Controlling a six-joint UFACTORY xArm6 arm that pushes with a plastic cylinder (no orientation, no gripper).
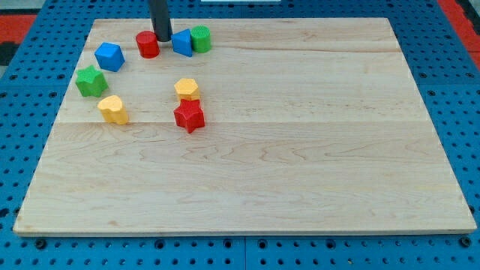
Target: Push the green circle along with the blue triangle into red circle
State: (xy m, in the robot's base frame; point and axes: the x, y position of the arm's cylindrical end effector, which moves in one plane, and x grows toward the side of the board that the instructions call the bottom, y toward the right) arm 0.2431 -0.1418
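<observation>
The red circle (148,45) stands near the view's top left of the wooden board (300,150). The blue triangle (182,43) lies a short way to its right, and the green circle (200,38) touches the triangle's right side. My tip (162,38) comes down from the view's top edge into the gap between the red circle and the blue triangle, close to both.
A blue cube-like block (109,56) and a green star (91,81) lie left of the red circle. A yellow heart (113,109) lies below them. A yellow hexagon (187,89) and a red star (189,115) sit below the blue triangle. Blue pegboard surrounds the board.
</observation>
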